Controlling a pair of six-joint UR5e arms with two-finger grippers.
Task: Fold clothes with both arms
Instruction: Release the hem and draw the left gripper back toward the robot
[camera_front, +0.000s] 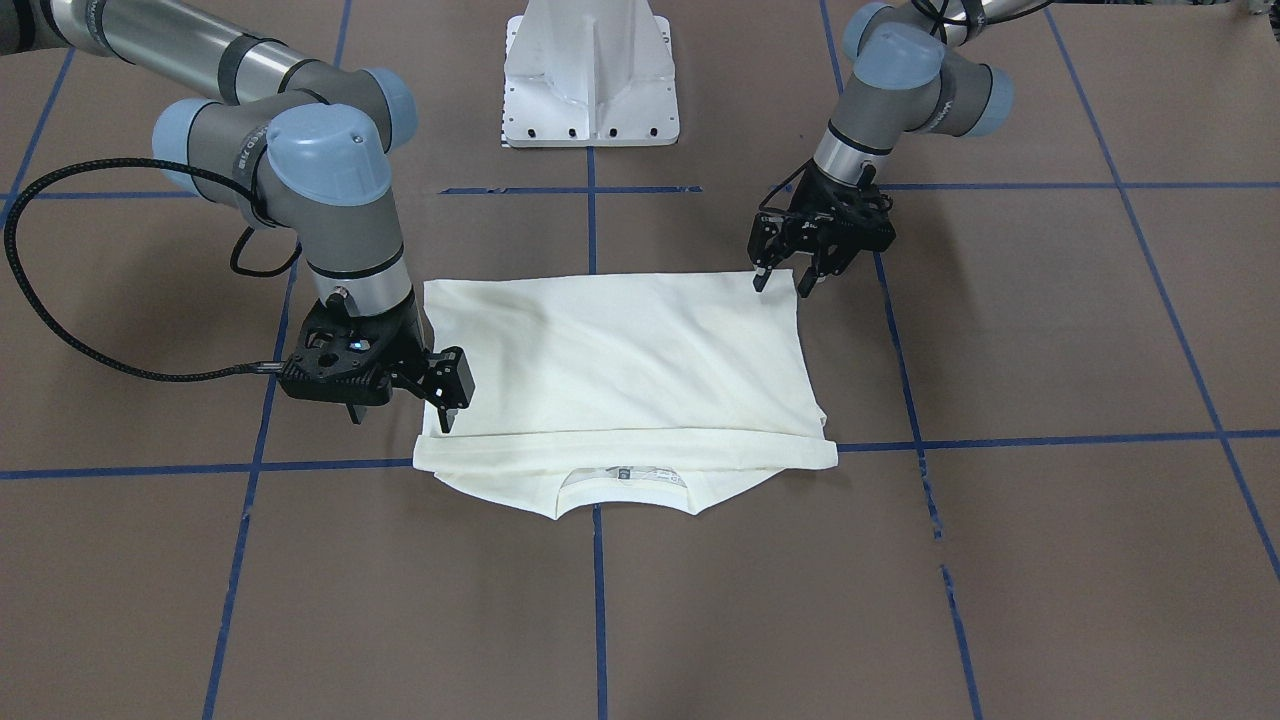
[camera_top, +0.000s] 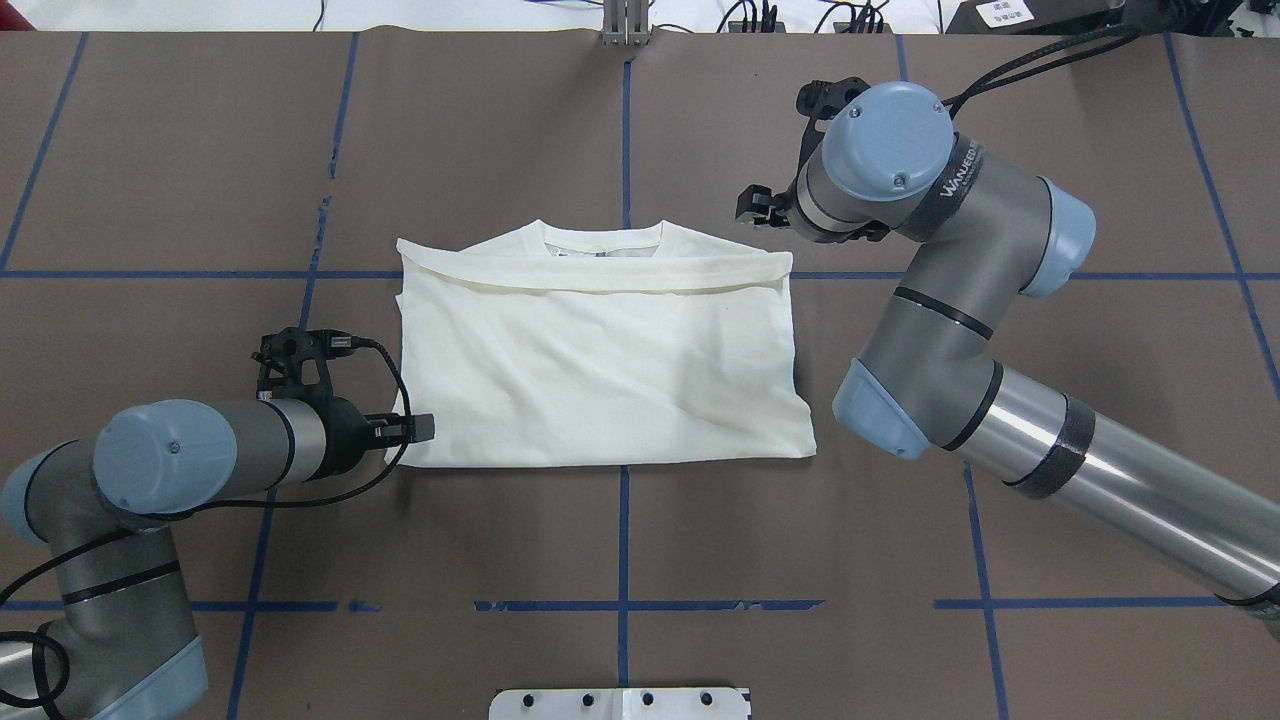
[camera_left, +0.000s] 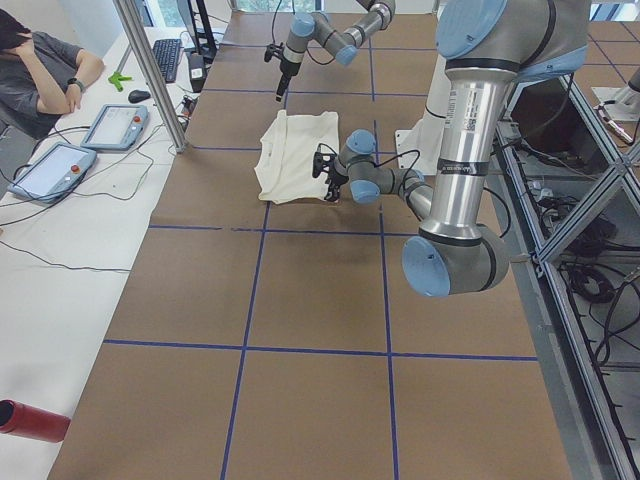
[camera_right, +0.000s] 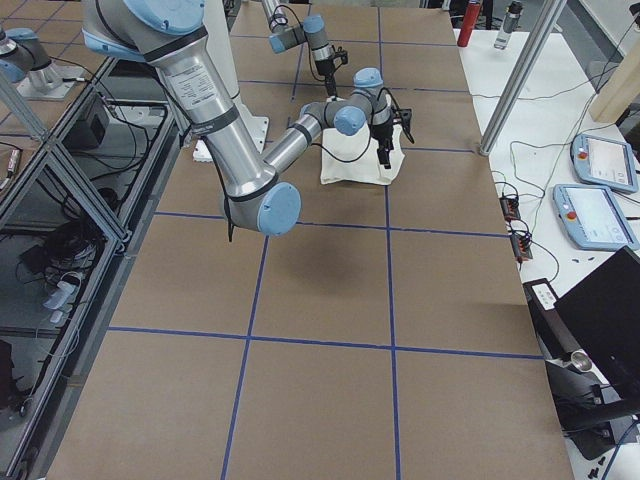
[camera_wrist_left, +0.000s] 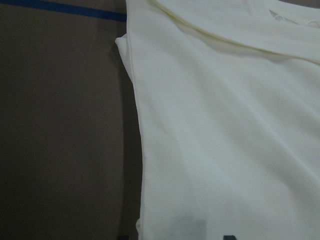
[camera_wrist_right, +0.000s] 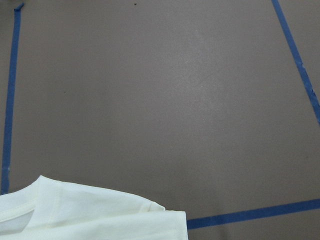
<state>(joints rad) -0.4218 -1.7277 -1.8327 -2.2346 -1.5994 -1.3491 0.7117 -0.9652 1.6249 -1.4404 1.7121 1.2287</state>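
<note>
Cream and plain on its upturned face: recorded the T-shirt (camera_front: 620, 370) folded to a rectangle at the middle of the brown worktop (camera_front: 1000, 560), among the blue tape lines (camera_front: 1000, 440). Noted a turned-over band along the side away from the robot, with the collar (camera_top: 600, 240) peeking out past it and soft creases across the top layer. Made out the neck label (camera_front: 622, 474) clearly only in the front-facing view. Saw, likewise only from the front, the left gripper (camera_front: 782, 287) released, fingers spread at the T-shirt's corner nearest the robot; from overhead, caught little beyond one black finger at that corner. Saw the right gripper (camera_front: 440, 395) open, poised by the diagonally opposite, far corner and mostly hidden under its wrist from overhead. Found stacked layers along the side edge (camera_wrist_left: 135, 125) in the left wrist view alone. Picked out a seated person (camera_left: 40, 70) at a side desk only in the exterior left view.
</note>
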